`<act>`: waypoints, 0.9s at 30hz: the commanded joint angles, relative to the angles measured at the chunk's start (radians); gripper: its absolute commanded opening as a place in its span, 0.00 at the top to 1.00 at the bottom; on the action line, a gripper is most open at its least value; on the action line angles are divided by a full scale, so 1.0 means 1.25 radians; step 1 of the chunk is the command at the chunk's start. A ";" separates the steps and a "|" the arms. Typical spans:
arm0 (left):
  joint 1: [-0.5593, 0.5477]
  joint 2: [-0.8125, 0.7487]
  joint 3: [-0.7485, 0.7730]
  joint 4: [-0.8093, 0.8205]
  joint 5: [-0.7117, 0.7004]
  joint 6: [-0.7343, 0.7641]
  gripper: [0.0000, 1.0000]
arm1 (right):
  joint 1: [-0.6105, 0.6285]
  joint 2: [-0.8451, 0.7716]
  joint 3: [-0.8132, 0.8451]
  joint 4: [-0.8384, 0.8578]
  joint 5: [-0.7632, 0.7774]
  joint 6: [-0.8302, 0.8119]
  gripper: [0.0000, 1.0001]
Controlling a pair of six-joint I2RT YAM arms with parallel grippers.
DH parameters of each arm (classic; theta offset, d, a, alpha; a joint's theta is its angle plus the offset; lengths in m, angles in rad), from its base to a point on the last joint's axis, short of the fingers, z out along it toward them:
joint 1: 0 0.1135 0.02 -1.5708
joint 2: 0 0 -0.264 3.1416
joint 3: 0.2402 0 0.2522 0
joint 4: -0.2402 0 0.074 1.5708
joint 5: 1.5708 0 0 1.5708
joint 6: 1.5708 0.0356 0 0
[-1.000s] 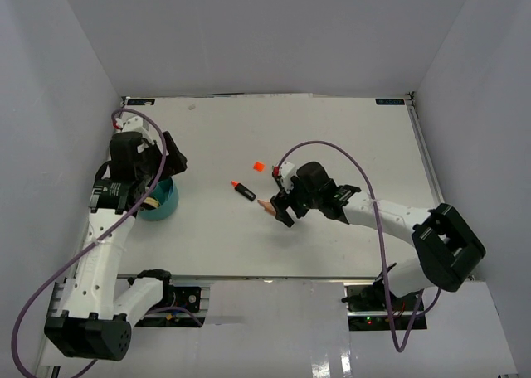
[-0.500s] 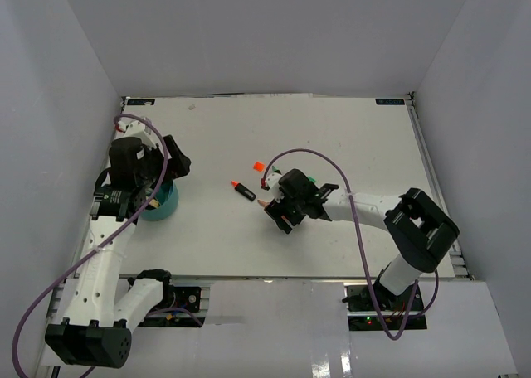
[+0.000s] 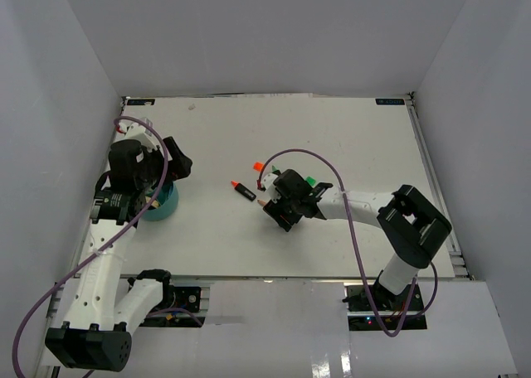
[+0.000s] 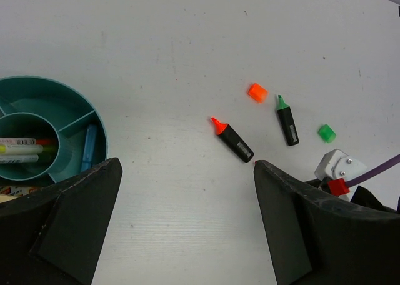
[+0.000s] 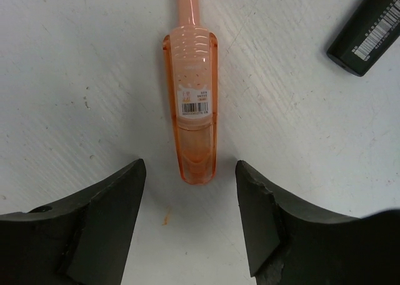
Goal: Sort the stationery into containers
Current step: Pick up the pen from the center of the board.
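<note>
A translucent orange pen (image 5: pixel 190 97) lies flat on the white table, its butt end just ahead of my right gripper (image 5: pixel 190 166). That gripper is open, with one finger on each side of the pen's line, touching nothing; in the top view it (image 3: pixel 276 210) sits at the table's middle. A black marker with an orange cap (image 4: pixel 232 140) lies just left of it. A green-capped marker (image 4: pixel 287 120), an orange square (image 4: pixel 257 92) and a green square (image 4: pixel 326 133) lie nearby. The teal tub (image 4: pixel 100 130) holds pens in its centre. My left gripper (image 4: pixel 187 163) hangs open and empty beside the tub.
The tub (image 3: pixel 163 204) stands at the table's left, partly under my left arm. The orange-capped marker (image 3: pixel 243 191) and orange square (image 3: pixel 257 166) lie between the two arms. A purple cable loops over my right arm. White walls enclose the table.
My right gripper has lowered onto the line of the orange pen, its arm shifting left. My left arm has shifted only slightly near the tub.
</note>
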 commanded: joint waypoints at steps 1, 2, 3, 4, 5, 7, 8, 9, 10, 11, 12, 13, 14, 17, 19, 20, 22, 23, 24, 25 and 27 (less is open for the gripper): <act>0.003 -0.017 -0.006 0.016 0.013 0.008 0.02 | 0.011 0.023 0.025 -0.017 0.022 -0.015 0.35; 0.003 -0.017 -0.006 0.016 0.013 0.009 0.02 | 0.010 0.025 0.029 -0.019 0.022 -0.017 0.36; 0.003 -0.017 -0.006 0.016 0.014 0.009 0.02 | 0.012 0.027 0.030 -0.025 0.023 -0.018 0.36; 0.003 -0.018 -0.007 0.016 0.015 0.009 0.02 | 0.012 0.027 0.030 -0.026 0.022 -0.018 0.40; 0.004 -0.018 -0.007 0.016 0.016 0.008 0.02 | 0.012 0.027 0.031 -0.028 0.021 -0.019 0.42; 0.003 -0.019 -0.007 0.016 0.015 0.008 0.02 | 0.012 0.027 0.030 -0.033 0.023 -0.019 0.43; 0.003 -0.021 -0.007 0.016 0.016 0.009 0.02 | 0.012 0.026 0.029 -0.034 0.026 -0.019 0.43; 0.003 -0.021 -0.007 0.017 0.018 0.008 0.02 | 0.011 0.025 0.029 -0.036 0.027 -0.019 0.46; 0.003 -0.021 -0.007 0.017 0.018 0.008 0.02 | 0.012 0.023 0.028 -0.039 0.028 -0.019 0.49; 0.003 -0.019 -0.007 0.017 0.020 0.008 0.02 | 0.012 0.022 0.026 -0.041 0.027 -0.019 0.50; 0.003 -0.019 -0.007 0.016 0.023 0.009 0.02 | 0.012 0.020 0.024 -0.042 0.031 -0.019 0.50; 0.004 -0.019 -0.007 0.017 0.023 0.008 0.02 | 0.012 0.019 0.023 -0.042 0.032 -0.019 0.54; 0.003 -0.019 -0.008 0.019 0.026 0.008 0.02 | 0.012 0.015 0.022 -0.042 0.033 -0.019 0.55; 0.003 -0.018 -0.008 0.020 0.035 0.003 0.02 | 0.012 0.014 0.015 -0.043 0.033 -0.019 0.58; 0.004 -0.018 -0.009 0.020 0.039 0.000 0.02 | 0.012 0.011 0.013 -0.044 0.033 -0.019 0.63; 0.003 -0.018 -0.008 0.020 0.043 -0.001 0.02 | 0.011 0.010 0.012 -0.044 0.033 -0.019 0.66; 0.004 -0.018 -0.008 0.021 0.050 -0.005 0.02 | 0.012 0.004 0.011 -0.044 0.034 -0.019 0.72; 0.004 -0.018 -0.007 0.020 0.053 -0.007 0.02 | 0.012 -0.005 0.012 -0.047 0.037 -0.018 0.72; 0.003 -0.019 -0.007 0.020 0.061 -0.010 0.02 | 0.012 -0.010 0.013 -0.052 0.037 -0.018 0.73; 0.003 -0.018 -0.007 0.020 0.066 -0.013 0.02 | 0.012 -0.016 0.015 -0.055 0.037 -0.018 0.73; 0.003 -0.018 -0.008 0.022 0.078 -0.023 0.02 | 0.013 -0.040 0.019 -0.065 0.039 -0.018 0.73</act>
